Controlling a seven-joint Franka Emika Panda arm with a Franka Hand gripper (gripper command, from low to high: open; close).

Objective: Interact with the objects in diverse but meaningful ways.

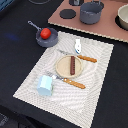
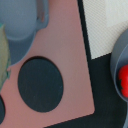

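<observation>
A red tomato (image 1: 45, 33) lies in the grey long-handled saucepan (image 1: 48, 40) at the back of the exterior view's left. The brown sausage (image 1: 73, 64) rests on a round wooden plate (image 1: 63, 68) on the woven placemat (image 1: 95, 85). A light-blue cup (image 1: 44, 85) and a small white shaker (image 1: 77, 47) also sit on the mat. The grey pot (image 1: 91, 12) stands on the pink stove board (image 1: 107, 29). A dark piece at the top edge may be my gripper (image 1: 75, 2); its fingers do not show. The wrist view looks down on the pot (image 2: 20, 25), board (image 2: 65, 45), saucepan (image 2: 118, 57) and tomato (image 2: 123, 82).
Two orange-handled utensils (image 1: 86, 58) (image 1: 75, 83) flank the plate. Black burner discs (image 1: 67, 13) (image 2: 40, 83) mark the board. A pale bowl (image 1: 123, 17) sits at the exterior view's right edge. The tabletop around the mat is black.
</observation>
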